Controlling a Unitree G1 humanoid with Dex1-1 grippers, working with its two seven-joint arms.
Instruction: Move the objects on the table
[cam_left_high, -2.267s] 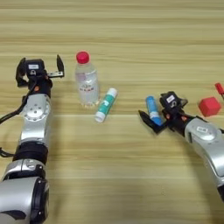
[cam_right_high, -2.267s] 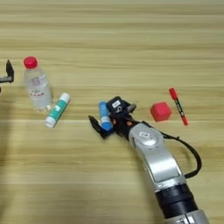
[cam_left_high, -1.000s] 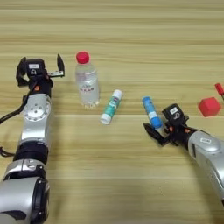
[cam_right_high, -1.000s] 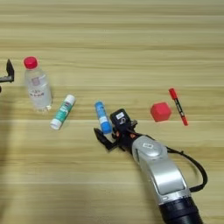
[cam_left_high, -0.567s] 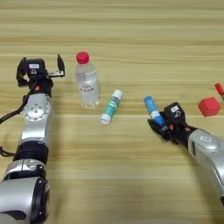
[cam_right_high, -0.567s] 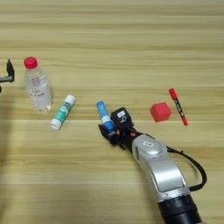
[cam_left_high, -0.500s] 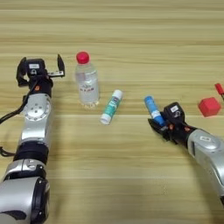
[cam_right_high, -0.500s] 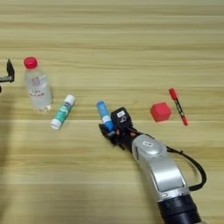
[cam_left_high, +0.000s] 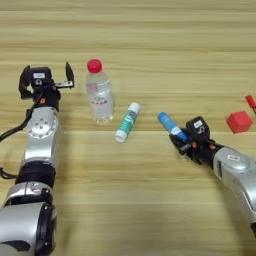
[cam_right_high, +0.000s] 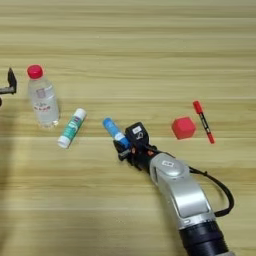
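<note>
Right pincer sits low on the worktop, its black fingers at the near end of the blue tube. They look drawn in narrow around that end, though whether they truly grip it or only touch it I cannot tell.

Blue tube lies flat, slanting away up-left from the pincer, just right of the green-and-white tube. Clear bottle stands upright, red cap on, left of both. Red cube and red-and-black marker lie well apart to the right, untouched.

Left pincer is parked at the far left beside the bottle, fingers spread wide, holding nothing.

Step in hand, by my reading: securing the blue tube. Next move calls for a firm closure, then a clean lift or slide without nudging the green-and-white tube.
</note>
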